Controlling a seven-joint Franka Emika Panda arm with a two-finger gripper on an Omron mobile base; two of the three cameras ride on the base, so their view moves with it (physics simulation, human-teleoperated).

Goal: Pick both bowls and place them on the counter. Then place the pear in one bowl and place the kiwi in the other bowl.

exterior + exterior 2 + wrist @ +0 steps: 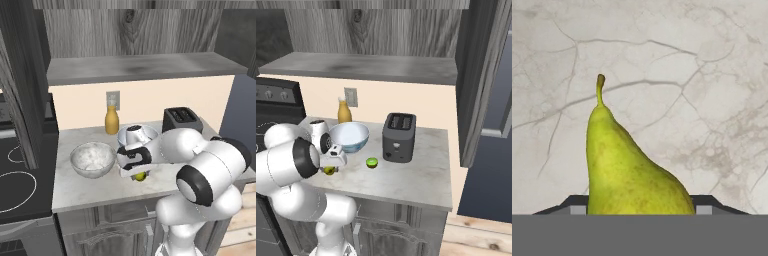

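The gripper (138,175) was down at the marbled counter (100,190) over the pear (627,170), which lay on the slab with its stem pointing away from the hand; a dark fingertip (572,205) showed on each side of the fruit, close against it, though I could not tell whether the jaws had actually closed on it. The grey-white marbled bowl (92,159) and the pale-blue-lined bowl (349,136) both stood on the counter, the kiwi (372,162) lay loose in front of the toaster (399,136), and an orange bottle (111,120) stood at the wall.

both bowls (93,159) on counter (421,175); kiwi (372,162) before toaster (399,136).
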